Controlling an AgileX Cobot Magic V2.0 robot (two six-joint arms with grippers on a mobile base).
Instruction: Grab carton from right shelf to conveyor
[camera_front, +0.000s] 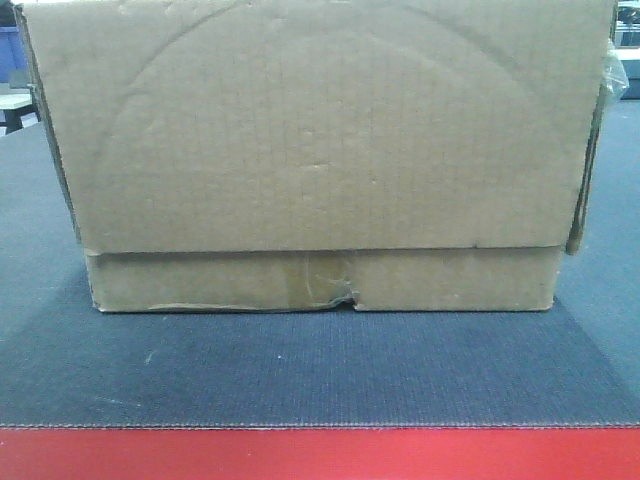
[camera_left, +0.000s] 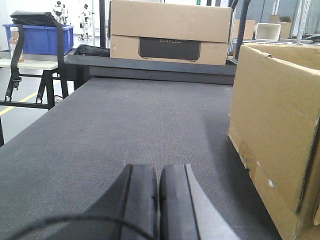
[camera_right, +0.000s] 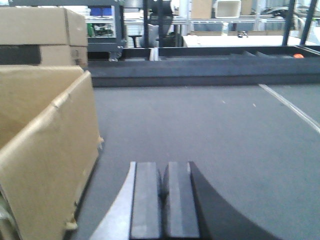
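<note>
Warehouse-type hall behind: racks, tables, a blue bin (camera_left: 41, 39) on a side table, and a second box (camera_left: 170, 31) with a dark printed panel at the far end of the belt.

Conveyor (camera_front: 320, 370): wide dark grey fabric belt, red front edge, fills the lower part of the front view and runs away from both wrist cameras.

Carton (camera_front: 320, 150): sits flat on the belt, upright, broad face to the front camera, narrow band along the bottom with torn tape at the middle. Top flaps look open in the wrist views. It lies between the two arms, to the right in the left wrist view and to the left in the right wrist view.

Left gripper (camera_left: 158, 200): pads pressed together, holding nothing, low over the belt beside the carton, not touching it.

Right gripper (camera_right: 161, 200): same, pads together, empty, clear of the carton's other side.

Shelf: racks in view in the background.

Judgement: carton is delivered and released. Transfer looks essentially done; at most, the arms need to draw back.
</note>
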